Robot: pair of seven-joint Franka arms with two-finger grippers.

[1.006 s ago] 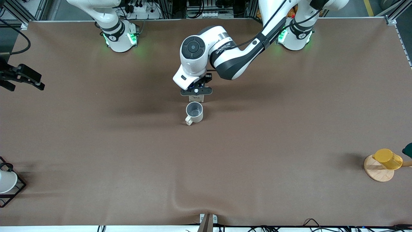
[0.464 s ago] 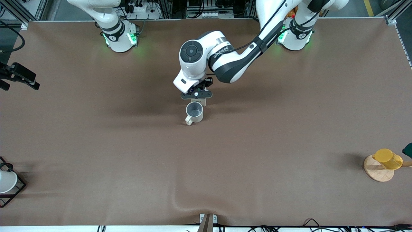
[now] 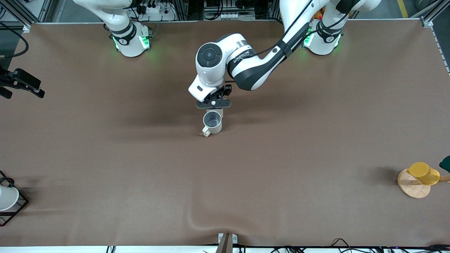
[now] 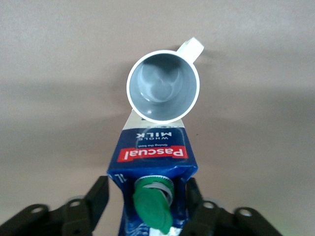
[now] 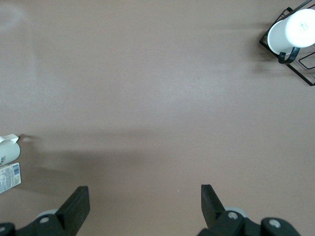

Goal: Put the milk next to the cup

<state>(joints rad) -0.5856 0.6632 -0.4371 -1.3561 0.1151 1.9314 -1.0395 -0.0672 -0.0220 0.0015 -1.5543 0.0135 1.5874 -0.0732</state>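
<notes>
milk (image 4: 152, 162) just beside cup (image 3: 212, 122)

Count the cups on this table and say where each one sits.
3. The cream cup stands mid-table, touching the milk. A yellow cup hangs on a wooden mug stand at the left arm's end. A white cup sits in a wire rack at the right arm's end.
</notes>
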